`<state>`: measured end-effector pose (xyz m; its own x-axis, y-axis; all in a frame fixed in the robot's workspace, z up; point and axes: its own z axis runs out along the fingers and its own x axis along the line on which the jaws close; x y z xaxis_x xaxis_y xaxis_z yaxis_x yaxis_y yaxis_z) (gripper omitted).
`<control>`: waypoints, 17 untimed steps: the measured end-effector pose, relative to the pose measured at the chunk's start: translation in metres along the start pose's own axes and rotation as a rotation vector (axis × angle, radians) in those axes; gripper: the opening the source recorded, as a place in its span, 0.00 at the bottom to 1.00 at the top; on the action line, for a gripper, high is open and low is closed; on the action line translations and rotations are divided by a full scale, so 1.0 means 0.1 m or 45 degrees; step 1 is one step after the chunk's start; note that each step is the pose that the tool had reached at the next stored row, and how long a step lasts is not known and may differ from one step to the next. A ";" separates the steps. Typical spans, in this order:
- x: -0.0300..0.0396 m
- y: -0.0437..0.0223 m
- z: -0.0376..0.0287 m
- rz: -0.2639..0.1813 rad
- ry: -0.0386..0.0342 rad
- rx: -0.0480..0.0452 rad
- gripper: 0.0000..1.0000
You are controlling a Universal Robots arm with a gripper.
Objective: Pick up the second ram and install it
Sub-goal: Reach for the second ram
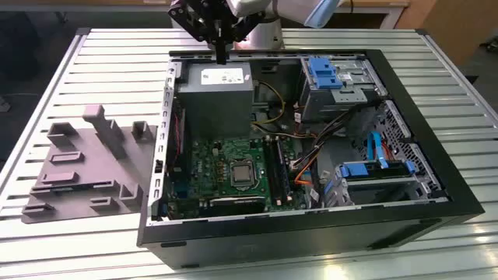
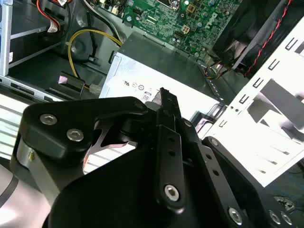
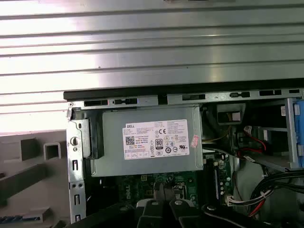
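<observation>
Hovering with the black two-finger gripper [image 1: 223,58] above the far rim of the open black desktop computer case [image 1: 435,192], right over the grey metal power supply box [image 1: 218,99]. Fingertips drawn together in the second wrist view, with no stick visible between them. Probably seeing the second ram [image 3: 19,219] in the first wrist view as a long flat dark strip with small blocks along its face. Lying low on the grey plastic holder tray [image 1: 78,204], outside the case on the exterior view's left and well apart from the gripper. Cut off at the picture's edge, so not certain. Long black memory slots [image 1: 277,169] on the green motherboard [image 1: 225,157], just beside the processor socket; cannot tell which are filled. Handling, as a judgement: light, thin and stiff, but fragile, with bare chips and an exposed contact edge, and likely to crack under twist. Smooth flat faces, so prone to slipping or tilting under an off-centre pinch. Best taken across the two flat faces near the middle of the long upper edge, clear of the contacts, with a modest squeeze. Must stay square to the slot, since skewed seating risks bending the board.
</observation>
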<state>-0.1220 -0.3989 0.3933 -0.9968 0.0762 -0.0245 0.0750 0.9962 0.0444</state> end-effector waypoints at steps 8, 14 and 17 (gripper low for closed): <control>0.028 -0.002 0.000 0.000 0.0000 0.000 0.11; 0.041 -0.003 -0.001 0.000 0.0000 0.000 0.11; 0.044 -0.003 -0.001 0.000 0.0000 0.000 0.11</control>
<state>-0.1264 -0.3989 0.3933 -0.9968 0.0762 -0.0244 0.0751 0.9962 0.0443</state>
